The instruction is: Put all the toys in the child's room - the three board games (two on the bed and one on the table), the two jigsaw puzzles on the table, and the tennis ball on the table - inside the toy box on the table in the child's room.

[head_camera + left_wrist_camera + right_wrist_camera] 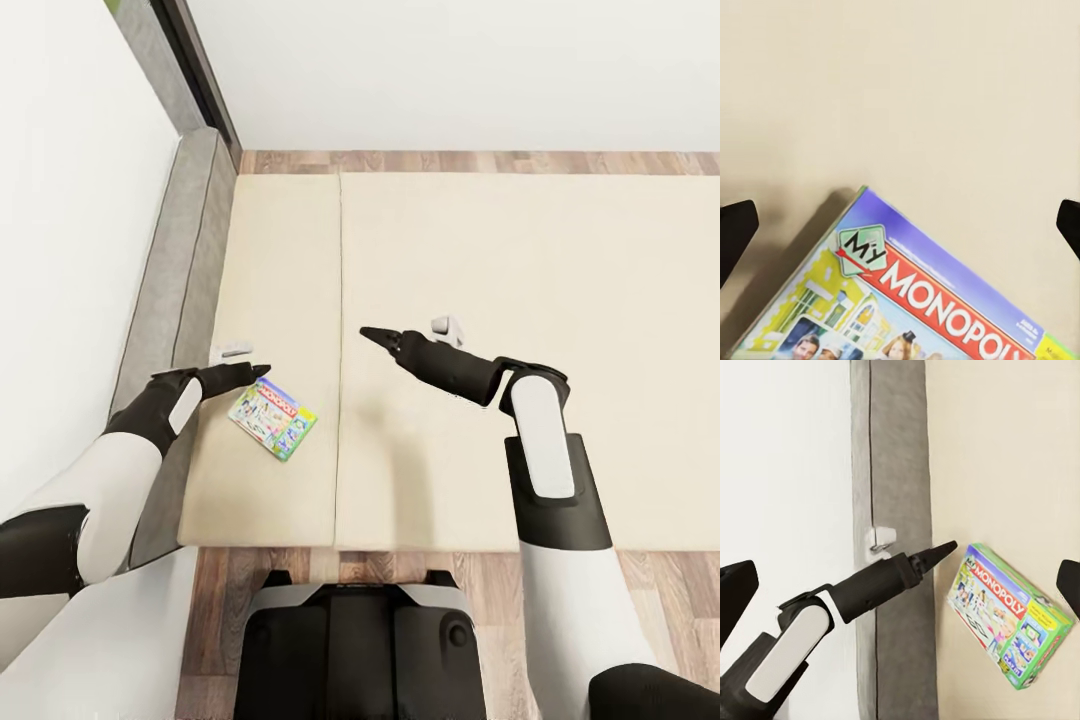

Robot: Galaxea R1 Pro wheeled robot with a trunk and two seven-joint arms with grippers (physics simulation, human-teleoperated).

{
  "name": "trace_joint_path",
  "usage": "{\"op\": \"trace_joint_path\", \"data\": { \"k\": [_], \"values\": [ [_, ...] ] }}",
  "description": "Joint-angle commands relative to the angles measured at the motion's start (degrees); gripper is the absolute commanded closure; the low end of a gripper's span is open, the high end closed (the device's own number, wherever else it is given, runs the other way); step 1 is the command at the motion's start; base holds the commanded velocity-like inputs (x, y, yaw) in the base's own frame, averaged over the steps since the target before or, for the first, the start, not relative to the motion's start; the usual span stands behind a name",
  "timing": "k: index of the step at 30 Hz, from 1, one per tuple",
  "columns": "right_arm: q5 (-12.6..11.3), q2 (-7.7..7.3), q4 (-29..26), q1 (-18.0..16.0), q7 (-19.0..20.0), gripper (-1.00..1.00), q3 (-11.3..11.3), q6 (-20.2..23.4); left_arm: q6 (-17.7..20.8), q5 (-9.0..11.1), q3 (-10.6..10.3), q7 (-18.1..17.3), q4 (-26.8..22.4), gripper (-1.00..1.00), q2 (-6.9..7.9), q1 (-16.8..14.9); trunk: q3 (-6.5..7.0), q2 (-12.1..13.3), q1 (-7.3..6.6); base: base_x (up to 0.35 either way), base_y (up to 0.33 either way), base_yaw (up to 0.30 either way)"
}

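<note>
Just beyond the left pincer (255, 371), a board game (272, 418) is seen flat on the bed (500, 280). Pincer fingers are spread, empty; lowering squarely astride its edge is advised.

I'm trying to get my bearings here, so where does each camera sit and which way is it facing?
Head view: high on the robot, looking down over the bed; both arms and the base show.
Left wrist view: above the Monopoly box, facing the mattress; dark fingertips at the edges.
Right wrist view: looks across the bed at the left gripper and the grey frame.
All three share the Monopoly box.
</note>
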Motion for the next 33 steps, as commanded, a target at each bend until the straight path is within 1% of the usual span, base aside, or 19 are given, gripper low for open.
{"op": "trace_joint_path", "data": {
  "k": [1, 4, 5, 10, 11, 12, 13, 16, 19, 20, 25, 28, 33],
  "values": [
    [-0.7, 0.14, 0.0, -1.1, -1.0, -1.00, 0.0, 0.2, 0.5, 0.6, 0.2, -0.1, 0.5, -1.00, 0.00, -0.1, -0.11, -0.1, 0.03, 0.000, 0.000, 0.000],
    [-1.8, 0.42, 0.0, -2.8, -2.2, -1.00, 0.0, 0.2, 0.5, 0.7, 0.2, -0.1, 1.2, -1.00, 0.01, -0.1, -0.21, -0.1, 0.03, 0.000, 0.000, 0.000],
    [-2.9, 0.57, 0.0, -4.0, -3.5, -1.00, 0.0, 0.3, 0.5, 0.7, 0.2, -0.1, 1.5, -1.00, 0.01, -0.2, -0.22, -0.1, 0.03, 0.000, 0.000, 0.000],
    [-6.4, 0.76, 0.0, -7.0, -8.3, -1.00, 0.0, 0.3, 0.6, 0.7, 0.2, -0.1, 1.8, -1.00, 0.09, -0.2, -0.27, -0.1, 0.03, 0.000, 0.000, 0.000],
    [-8.3, 0.80, 0.0, -8.1, -10.7, -1.00, 0.1, 0.3, 0.6, 0.7, 0.2, -0.1, 1.8, -1.00, 0.13, -0.2, -0.28, -0.1, 0.03, 0.000, 0.000, 0.005],
    [-9.4, 0.79, 0.0, -8.6, -11.9, -1.00, 0.1, 0.3, 0.6, 0.7, 0.2, -0.1, 1.9, -1.00, 0.16, -0.2, -0.30, -0.1, 0.03, 0.000, 0.000, 0.014],
    [-11.5, 0.79, 0.1, -9.5, -14.4, -1.00, 0.2, 0.3, 0.7, 0.7, 0.2, -0.2, 1.9, -1.00, 0.20, -0.2, -0.34, -0.1, 0.03, 0.000, 0.000, 0.035],
    [-14.6, 0.78, 0.1, -10.5, -18.1, -1.00, 0.5, 0.3, 0.7, 0.7, 0.2, -0.2, 1.9, -1.00, 0.24, -0.2, -0.52, -0.1, 0.03, 0.000, 0.000, 0.048],
    [-17.2, 0.78, 0.1, -11.0, -21.6, -1.00, 0.7, 0.3, 0.8, 0.7, 0.2, -0.3, 1.9, -1.00, 0.26, -0.2, -0.75, -0.1, 0.03, 0.000, 0.000, 0.060],
    [-18.6, 0.77, 0.1, -11.2, -23.7, -1.00, 0.7, 0.3, 0.9, 0.7, 0.2, -0.4, 1.9, -1.00, 0.27, -0.2, -0.83, -0.1, 0.03, 0.000, 0.000, 0.066],
    [-21.1, 0.77, 0.1, -11.6, -27.1, -1.00, 0.9, 0.3, 1.0, 0.7, 0.2, -0.4, 1.9, -1.00, 0.28, -0.2, -1.26, -0.1, 0.03, 0.000, 0.000, 0.069],
    [-21.6, 0.77, 0.1, -12.5, -28.0, -1.00, 0.9, 0.3, 1.1, 0.7, 0.2, -0.3, 1.9, -1.00, 0.28, -0.2, -1.53, -0.1, 0.03, 0.000, 0.000, 0.069],
    [-21.8, 0.84, 0.2, -13.6, -28.4, -1.00, 1.1, 0.3, 1.1, 0.7, 0.2, -0.1, 1.9, -1.00, 0.22, -0.2, -1.74, -0.1, 0.03, 0.000, 0.000, 0.033]
  ]
}}
